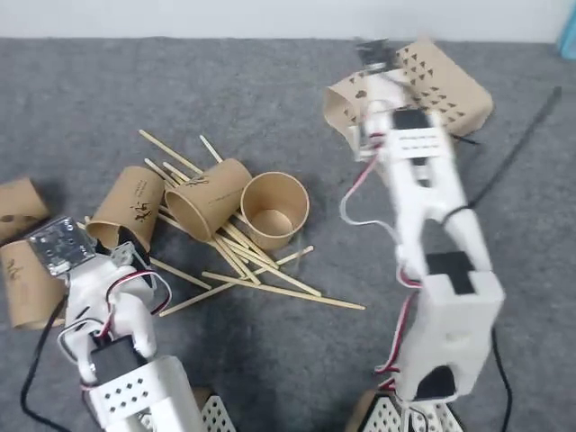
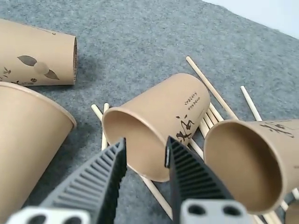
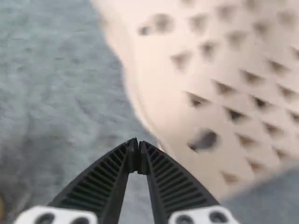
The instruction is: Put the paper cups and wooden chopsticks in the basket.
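Closest to me, the left hand had its fingers partly open with nothing between them. A tipped-over paper cup lay straight ahead, mouth facing the tips; couldn't tell if they touched the rim. Just right of that hand a second cup lay on its side, and off to its left were a third cup and a fourth cup, also tipped over. Further right an upright cup stood on the grey desk. Loose chopsticks were scattered under and around those cups. Over on the far side, the right hand had its fingers pressed together on nothing I could see, right up against the perforated basket, which was well apart from the left hand.
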